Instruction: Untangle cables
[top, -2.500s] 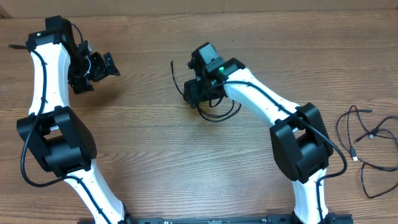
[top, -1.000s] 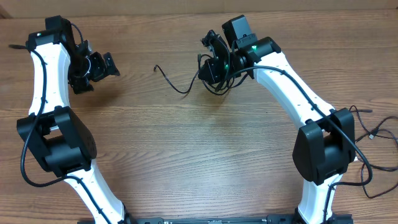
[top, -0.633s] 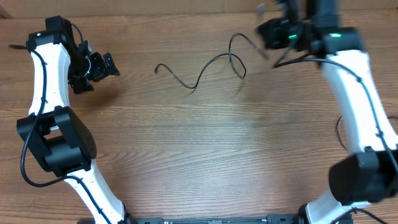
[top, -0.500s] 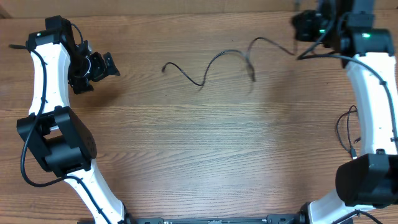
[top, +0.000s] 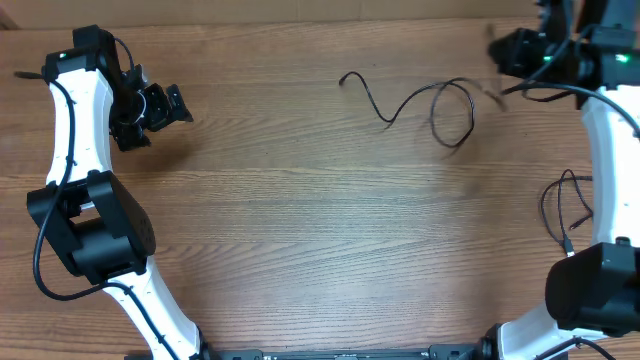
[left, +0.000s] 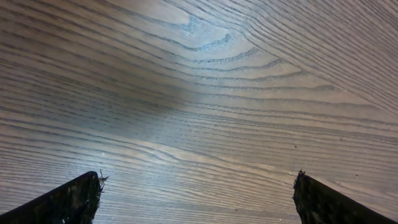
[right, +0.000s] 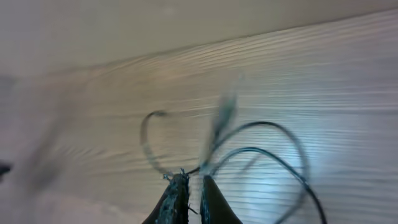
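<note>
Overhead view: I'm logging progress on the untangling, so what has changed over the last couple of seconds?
The right gripper, shut on a cable, swung from mid-table to the far right corner. It dragged the cable rightward and pulled its bunch out into a wavy line with one loop. The left gripper stayed open in place; the other cables at the right edge look unmoved.
</note>
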